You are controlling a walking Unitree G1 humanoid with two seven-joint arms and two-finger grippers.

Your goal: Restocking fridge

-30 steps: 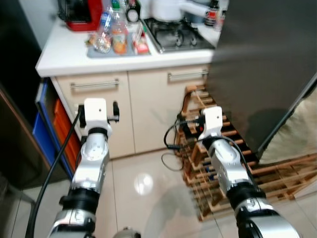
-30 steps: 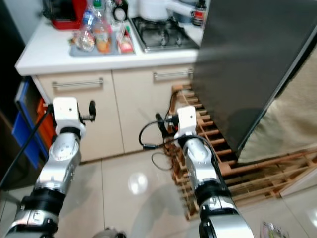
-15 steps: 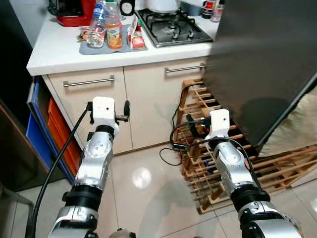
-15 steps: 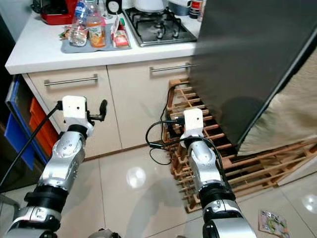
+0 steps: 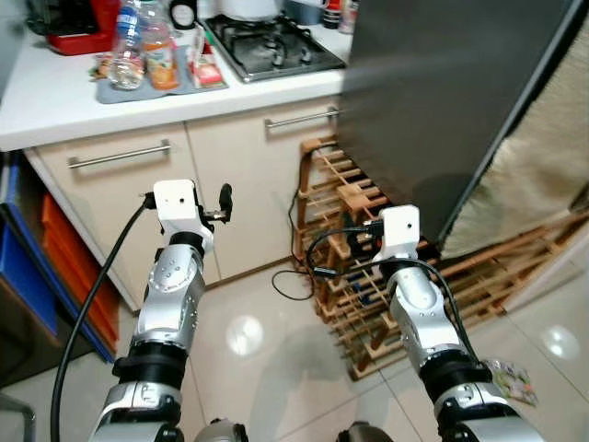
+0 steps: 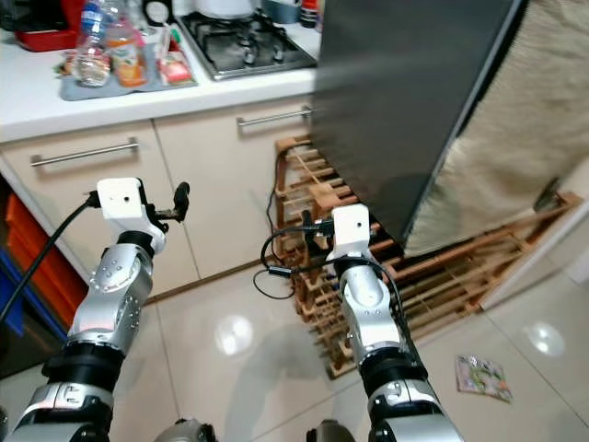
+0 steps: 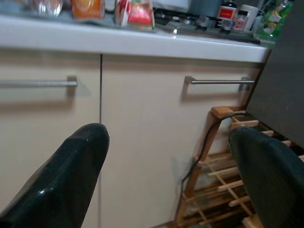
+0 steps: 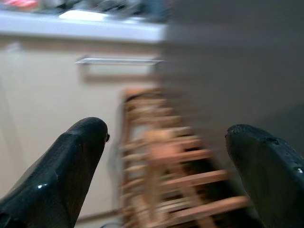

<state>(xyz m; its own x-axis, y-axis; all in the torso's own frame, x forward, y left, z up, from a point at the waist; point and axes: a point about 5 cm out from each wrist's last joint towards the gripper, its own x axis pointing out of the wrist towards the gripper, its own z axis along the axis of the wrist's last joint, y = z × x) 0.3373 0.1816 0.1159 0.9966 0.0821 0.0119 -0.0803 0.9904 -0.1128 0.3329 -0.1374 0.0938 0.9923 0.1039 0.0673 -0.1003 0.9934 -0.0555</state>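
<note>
Both arms are raised forward at chest height, carrying nothing. The left tool has its fingers spread wide and empty, facing the cabinet doors; the right tool is likewise spread and empty, facing the wooden rack at the foot of the fridge. This reads as a travel pose rather than a reach: fingers parted ready, arms clear of the body. The fridge stands to the right, its dark door shut, with a beige cloth hanging beyond it. The stock sits well apart, far left on the table: bottles and a carton grouped on a grey tray, just beside the hob. Grouping them there keeps them within one reach. A black cable trails by the rack, a snag risk on approach. A paper scrap lies on the floor, near right. Judgement: early in the task, nothing picked, door not yet opened.
</note>
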